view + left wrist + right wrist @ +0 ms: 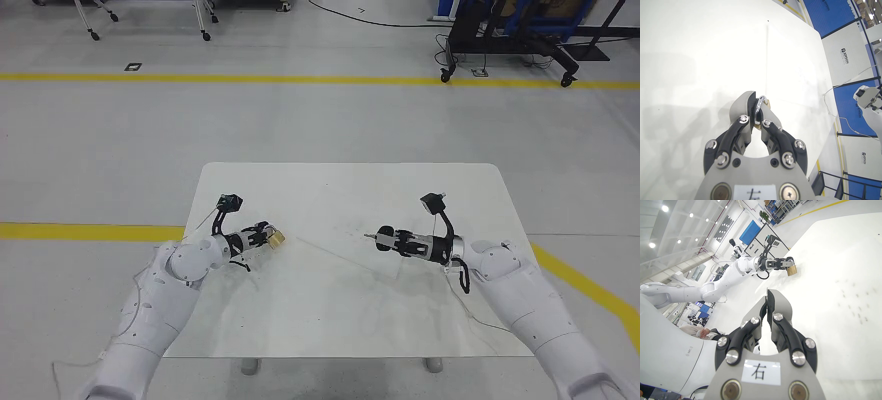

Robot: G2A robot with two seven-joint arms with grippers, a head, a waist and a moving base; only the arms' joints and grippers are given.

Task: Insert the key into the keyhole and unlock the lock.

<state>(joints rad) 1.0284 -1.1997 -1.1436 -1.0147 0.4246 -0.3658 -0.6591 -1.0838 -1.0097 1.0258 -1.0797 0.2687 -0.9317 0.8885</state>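
Top view: the left hand [262, 239] is clenched on the brass lock [273, 238], low over the white counter [350, 310]. I cannot tell whether the lock touches the counter. Well apart from the lock and facing it, the right hand [386, 241] pinches the key [370, 237], whose thin tip points toward the lock.

Left wrist view: the left hand's pads close on the lock's steel shackle [759, 104]. A corner of the brass body shows just past them. The keyhole is hidden here.

Right wrist view: the right hand's pads are pressed together, and a narrow edge of the key [766, 292] pokes out between them. Far beyond it, the lock [791, 270] hangs from the left hand by its shackle, body lowest. The keyhole face is too small to make out.

The lock looks solid, stiff and heavy for its size, with smooth metal faces. Held only by the rounded shackle, the body will probably pivot or slide when the key pushes in. A grip across the flat brass sides, or bracing the body on the counter, would likely steady it.

The key is light, thin and rigid. It is best held by its broad head with the blade free. It may twist between the pads once turning force comes on.
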